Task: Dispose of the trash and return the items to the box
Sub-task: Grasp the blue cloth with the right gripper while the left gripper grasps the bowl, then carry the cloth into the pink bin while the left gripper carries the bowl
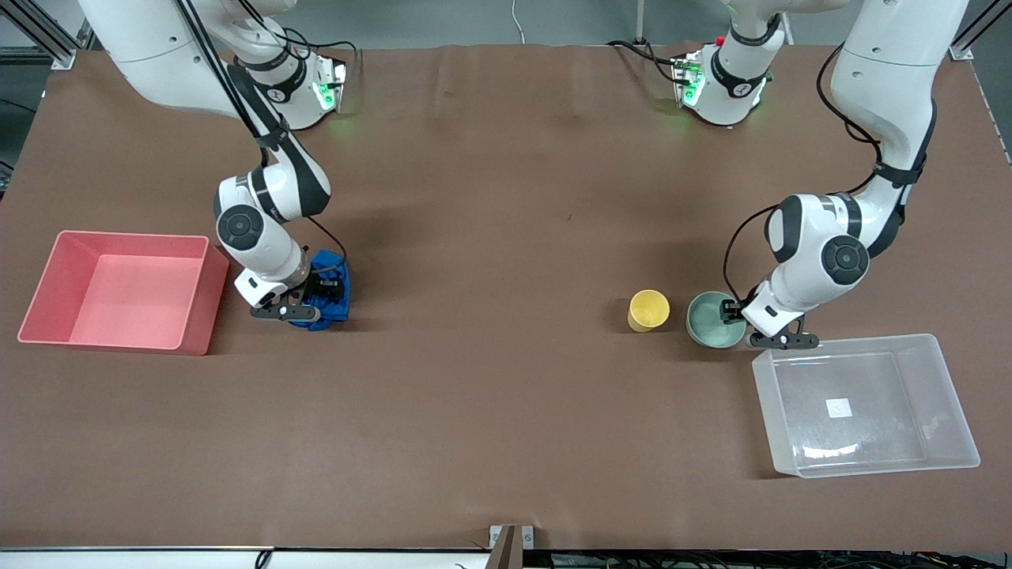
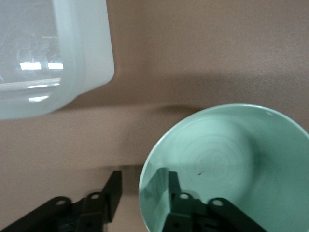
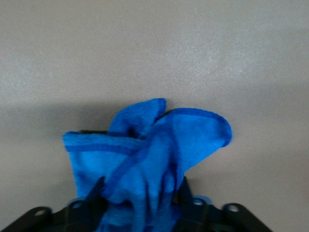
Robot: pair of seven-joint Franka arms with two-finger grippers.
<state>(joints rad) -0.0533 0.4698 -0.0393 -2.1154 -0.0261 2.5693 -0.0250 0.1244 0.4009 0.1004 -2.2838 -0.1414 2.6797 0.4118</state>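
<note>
Right gripper (image 1: 304,304): we see it down at the desk (image 1: 506,411) beside the pink bin (image 1: 47,312), jaws closed in on the blue rag (image 1: 330,284), one finger on each side of the folds in the right wrist view.
Blue rag (image 3: 145,154): we find it bunched up between those jaws, on the desk just beside the pink bin, toward the right arm's end.
Left gripper (image 2: 140,193): low at the mint-green bowl (image 1: 711,318), jaws parted and straddling its rim, one finger (image 2: 169,186) inside the bowl, the other (image 2: 112,191) outside; we cannot tell whether they press on it.
Mint-green bowl (image 2: 227,159): upright on the desk, just beside a corner of the clear tub (image 1: 949,442).
Yellow cup (image 1: 649,309): upright beside the bowl, toward the right arm's end.
Clear tub (image 2: 82,72): we spot a white sticker (image 1: 839,408) on its bottom.
</note>
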